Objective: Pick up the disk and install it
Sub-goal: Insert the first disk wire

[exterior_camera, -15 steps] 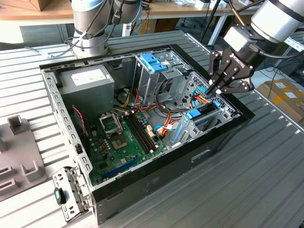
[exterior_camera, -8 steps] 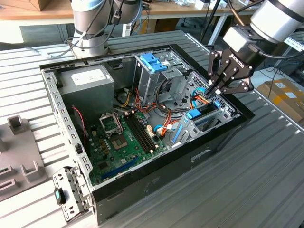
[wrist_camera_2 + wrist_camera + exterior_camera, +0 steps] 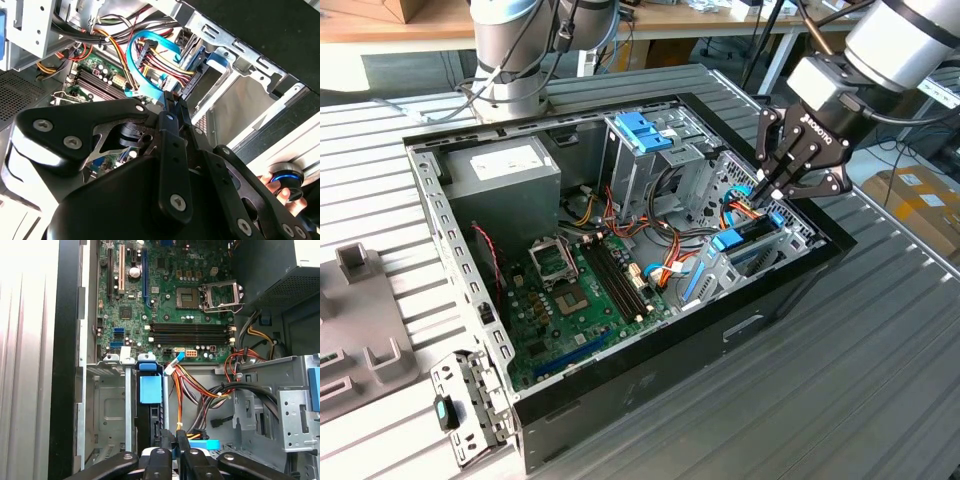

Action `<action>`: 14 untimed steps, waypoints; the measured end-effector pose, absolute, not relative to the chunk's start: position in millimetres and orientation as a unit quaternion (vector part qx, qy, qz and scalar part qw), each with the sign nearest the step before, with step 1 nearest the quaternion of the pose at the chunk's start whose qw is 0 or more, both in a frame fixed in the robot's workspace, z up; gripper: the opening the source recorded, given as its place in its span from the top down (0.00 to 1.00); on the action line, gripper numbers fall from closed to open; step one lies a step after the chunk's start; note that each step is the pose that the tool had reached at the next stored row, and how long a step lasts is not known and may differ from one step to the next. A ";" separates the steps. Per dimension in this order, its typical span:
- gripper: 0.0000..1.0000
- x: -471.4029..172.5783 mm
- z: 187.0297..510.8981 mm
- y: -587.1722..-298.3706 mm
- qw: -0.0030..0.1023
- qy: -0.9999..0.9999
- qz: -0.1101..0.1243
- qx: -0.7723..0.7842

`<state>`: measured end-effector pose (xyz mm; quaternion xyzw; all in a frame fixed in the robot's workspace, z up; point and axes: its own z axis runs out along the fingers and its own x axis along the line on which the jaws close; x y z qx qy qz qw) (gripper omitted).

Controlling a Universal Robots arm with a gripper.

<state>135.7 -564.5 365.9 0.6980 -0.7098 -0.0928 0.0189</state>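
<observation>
In the exterior view one arm [image 3: 880, 40] reaches into one open computer case [image 3: 620, 400] lying on the slatted worktop [image 3: 840, 400]; its jaws are drawn together, the two fingertips [image 3: 766, 192] just short of meeting, most likely stopped by something thin between them. The disk [image 3: 752, 242] stands on edge in the bay just below the jaws, one blue tab at its end; whether the jaws touch it I cannot tell. One tall metal cage [image 3: 640, 150] with a blue top stands beside the jaws, towards the case's middle; one grey power-supply box [image 3: 505, 175] lies well beyond it; one green motherboard [image 3: 570, 300] covers the case floor.

In the second wrist view the two fingers [image 3: 172, 115] lie close side by side; one flat blue cable [image 3: 147, 65] loops just past their tips, with a bundle of red, yellow and orange wires [image 3: 165, 67] beside it. A person's fingers [image 3: 272, 186] rest by one blue-ringed round part [image 3: 287, 177], behind the jaws and outside the case.

In the first wrist view the two fingers [image 3: 167, 442] stand close together, only a slit between them; the disk [image 3: 150, 415] sits upright in its slot just ahead of and beside them, its blue rail on top. Further ahead the motherboard [image 3: 165, 290] shows four memory slots [image 3: 192, 332] and one processor socket [image 3: 215, 295].
</observation>
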 end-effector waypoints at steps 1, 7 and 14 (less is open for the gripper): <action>0.84 135.5 365.9 -564.5 0.019 -0.710 -0.093 0.698; 0.84 133.8 365.9 -564.8 0.019 -0.710 -0.093 0.698; 0.84 132.5 365.8 -565.2 0.019 -0.710 -0.093 0.698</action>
